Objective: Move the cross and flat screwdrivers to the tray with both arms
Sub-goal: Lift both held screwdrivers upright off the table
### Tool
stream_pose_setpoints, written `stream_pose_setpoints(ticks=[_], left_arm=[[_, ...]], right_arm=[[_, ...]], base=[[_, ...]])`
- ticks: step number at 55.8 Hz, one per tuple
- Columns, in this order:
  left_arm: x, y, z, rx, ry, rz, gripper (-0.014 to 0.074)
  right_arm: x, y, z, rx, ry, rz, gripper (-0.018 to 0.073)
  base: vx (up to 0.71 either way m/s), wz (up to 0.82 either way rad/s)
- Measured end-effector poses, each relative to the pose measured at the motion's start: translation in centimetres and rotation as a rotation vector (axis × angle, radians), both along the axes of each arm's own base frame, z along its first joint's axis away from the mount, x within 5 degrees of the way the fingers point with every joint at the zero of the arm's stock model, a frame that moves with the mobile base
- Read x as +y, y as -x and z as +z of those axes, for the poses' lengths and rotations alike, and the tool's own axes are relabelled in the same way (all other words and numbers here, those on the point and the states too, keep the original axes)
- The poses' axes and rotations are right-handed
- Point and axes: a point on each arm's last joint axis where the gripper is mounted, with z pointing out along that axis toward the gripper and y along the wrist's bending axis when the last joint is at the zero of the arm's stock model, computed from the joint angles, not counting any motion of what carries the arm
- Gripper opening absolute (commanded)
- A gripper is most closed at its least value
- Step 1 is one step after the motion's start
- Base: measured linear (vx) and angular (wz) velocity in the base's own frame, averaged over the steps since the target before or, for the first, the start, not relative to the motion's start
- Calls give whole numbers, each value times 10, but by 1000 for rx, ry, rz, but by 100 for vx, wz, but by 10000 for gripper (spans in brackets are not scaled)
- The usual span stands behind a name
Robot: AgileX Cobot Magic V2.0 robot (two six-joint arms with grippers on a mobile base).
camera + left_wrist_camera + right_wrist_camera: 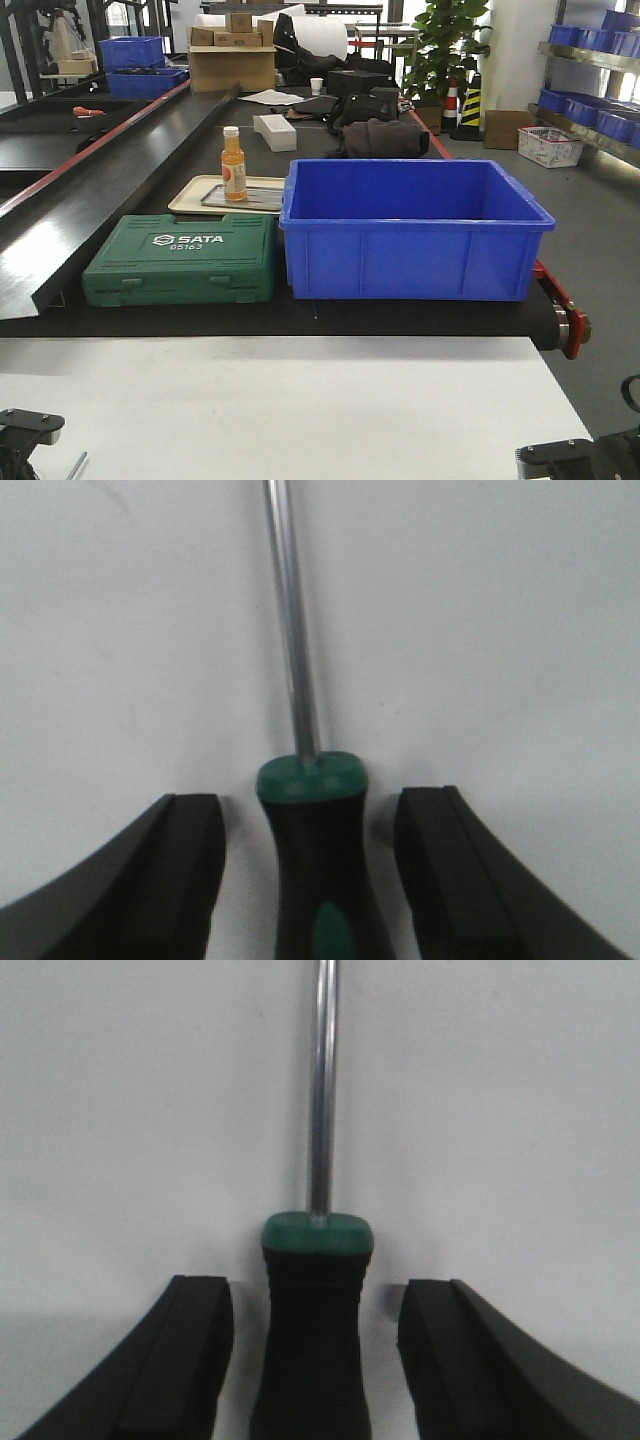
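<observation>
The left screwdriver (315,865) lies flat on the white table (120,630) in the left wrist view. Its long axis runs straight away from the wrist, smooth steel shaft ahead. The chunky black handle with its green cap sits centred between the left fingers (185,865), which are spread with a narrow gap on each side. In the right wrist view the right screwdriver (315,1350) lies the same way. Its ribbed black handle is midway between the right fingers (195,1350), also spread and not touching it. Each arm looks squarely placed over its own tool, so closing seems the next need. The front view shows both arm ends low at the near table corners. Beyond them stand a green case (180,260), a blue bin (415,235) and a beige tray (190,200). I cannot pick out the grey tray.
</observation>
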Motion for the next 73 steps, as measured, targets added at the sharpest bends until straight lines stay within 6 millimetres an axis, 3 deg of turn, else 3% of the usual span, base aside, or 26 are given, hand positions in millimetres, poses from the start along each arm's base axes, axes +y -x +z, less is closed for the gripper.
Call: stream_pose_setpoints(ticks=[23,35,47,50,61,62,73], left_arm=[[0,0,0,0,0,0,484],[0,0,0,1,1,1,318],[0,0,0,0,1,0,-3],[0,0,0,-2,0,0,-8],[-1,-2,1,-16,12,16,-3],[-2,-2,13,-51,33,39,-3],[-10,-1,67,-238,59,22,-3]], right_arm=[[0,-1,0,1,-1,-2,365],[0,0,0,10,-1,-5,229],[0,0,0,12,-1,-5,48],[0,0,0,12,-1,-5,-11],[0,0,1,9,-1,-5,-12],[0,2,7,0,-2,-8,-11],[4,3,53,-180,-48,-24,-11]], base=[[0,0],[0,0],[0,0],[0,0],[0,0],[0,0],[0,0]])
